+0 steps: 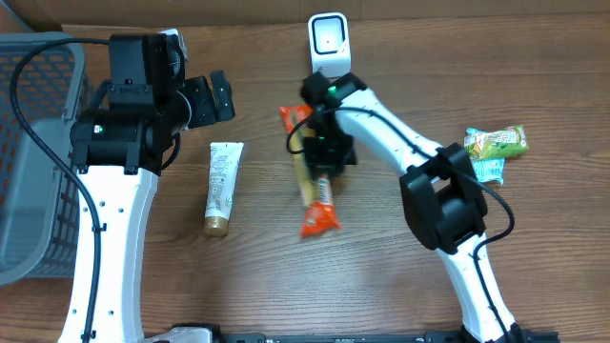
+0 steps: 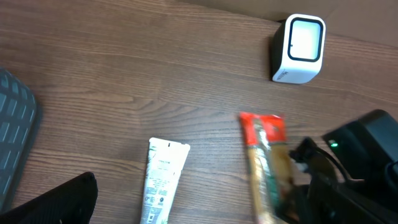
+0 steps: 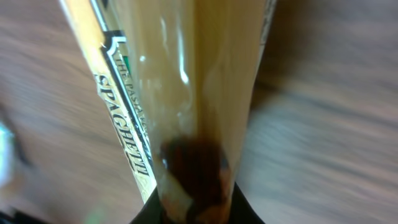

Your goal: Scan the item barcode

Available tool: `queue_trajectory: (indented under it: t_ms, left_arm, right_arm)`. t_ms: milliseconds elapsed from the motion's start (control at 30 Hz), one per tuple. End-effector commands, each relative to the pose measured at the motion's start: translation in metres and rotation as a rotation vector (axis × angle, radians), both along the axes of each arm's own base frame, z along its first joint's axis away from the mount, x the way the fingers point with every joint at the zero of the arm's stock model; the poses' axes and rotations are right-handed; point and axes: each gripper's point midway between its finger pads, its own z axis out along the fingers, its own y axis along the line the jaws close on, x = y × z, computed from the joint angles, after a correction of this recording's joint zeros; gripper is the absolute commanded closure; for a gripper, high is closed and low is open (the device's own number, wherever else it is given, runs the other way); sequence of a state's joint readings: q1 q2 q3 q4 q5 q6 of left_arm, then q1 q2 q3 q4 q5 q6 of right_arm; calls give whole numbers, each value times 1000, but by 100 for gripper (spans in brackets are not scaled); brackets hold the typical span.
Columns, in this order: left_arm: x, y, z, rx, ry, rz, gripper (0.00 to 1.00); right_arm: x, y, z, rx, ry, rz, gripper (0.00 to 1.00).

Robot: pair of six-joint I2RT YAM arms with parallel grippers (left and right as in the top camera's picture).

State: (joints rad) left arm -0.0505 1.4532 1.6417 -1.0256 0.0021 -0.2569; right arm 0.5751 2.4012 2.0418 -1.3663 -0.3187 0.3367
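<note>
The item, a long spaghetti packet [image 1: 315, 189] with orange-red ends, is held in my right gripper and moving over the wooden table in front of the white barcode scanner [image 1: 327, 39]. My right gripper [image 1: 325, 150] holds the packet's upper middle. In the right wrist view the clear packet [image 3: 186, 81] fills the frame and runs into my right gripper [image 3: 196, 190], which is shut on it, a dark brown printed picture showing on the film. My left gripper [image 1: 215, 99] hangs open at the left, apart from everything. The left wrist view shows the scanner [image 2: 300, 48] and the packet [image 2: 263, 160].
A white tube [image 1: 223, 186] with a gold cap lies left of the packet, also in the left wrist view as the tube [image 2: 162, 182]. A grey basket [image 1: 29, 152] stands at the left edge. Two small snack packets [image 1: 495, 143] lie at the right.
</note>
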Motion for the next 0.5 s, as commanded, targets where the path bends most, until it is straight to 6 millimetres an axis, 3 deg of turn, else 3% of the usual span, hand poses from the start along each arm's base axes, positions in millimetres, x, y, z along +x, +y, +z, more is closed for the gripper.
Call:
queue_trajectory:
  t_ms: [0, 67, 167, 333, 467]
  left_arm:
    - [1, 1, 4, 0, -10, 15, 0]
    - [1, 1, 4, 0, -10, 15, 0]
    - [1, 1, 4, 0, -10, 16, 0]
    - [1, 1, 4, 0, -10, 15, 0]
    - [1, 1, 4, 0, -10, 15, 0]
  right_arm:
    - [7, -80, -12, -263, -18, 133, 58]
    - [17, -102, -9, -357, -55, 137, 51]
    - [33, -114, 3, -398, -103, 126, 50]
    - [56, -95, 44, -367, -226, 142, 49]
    - [51, -67, 54, -341, -280, 261, 47]
